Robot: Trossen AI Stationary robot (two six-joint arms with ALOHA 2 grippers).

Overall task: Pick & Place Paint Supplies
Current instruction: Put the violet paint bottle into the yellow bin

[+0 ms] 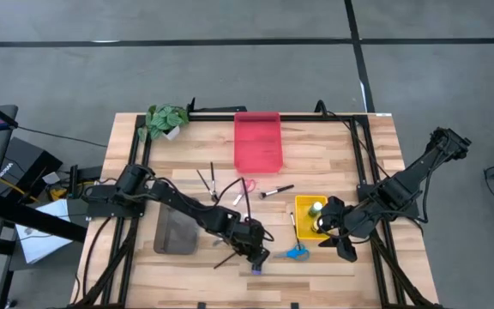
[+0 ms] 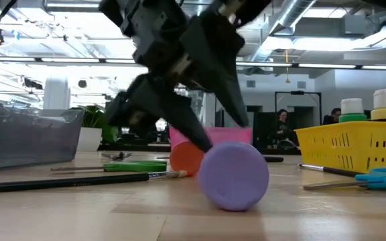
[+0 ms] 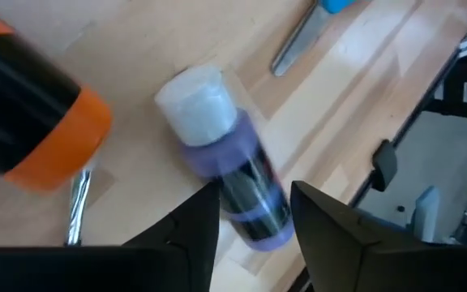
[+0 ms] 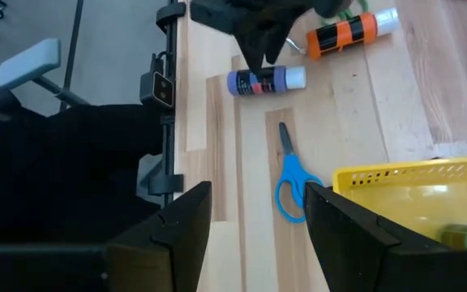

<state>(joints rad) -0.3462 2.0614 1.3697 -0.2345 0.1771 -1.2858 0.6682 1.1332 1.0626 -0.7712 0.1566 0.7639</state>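
Item: purple paint bottle (image 3: 232,174), white cap, dark label, lying on its side near the front edge of the surface (image 1: 333,146), about midway along it. An orange paint bottle (image 3: 35,122) lies just beside it, farther from that edge; the blue-handled scissors (image 4: 290,180) lie nearby toward the right edge.

Left end effector (image 3: 254,212): low over the purple bottle, fingers either side of the labelled body, partly open. Contact on both sides is not clear, so this is judged a grasp in progress, not a hold.

Right end effector (image 4: 258,212): open and empty, hovering beside the yellow tray (image 1: 305,208) near the right front of the surface. The tray already holds bottles.

Step in hand (judgement): take up the purple bottle for placing.

Handling notes:
- A round bottle on its side may roll. Close across the body squarely, with the fingers low enough to catch the widest part.
- Grip the labelled middle, not the cap end, so it lifts level.
- Keep clear of the orange bottle while closing; a nudge would send it rolling.
- Lift straight up before travelling, so the scissors and the loose brushes (image 1: 274,190) are not swept.

Other stock: red tray (image 1: 257,142) at the back edge, grey tray (image 1: 175,232) toward the left.
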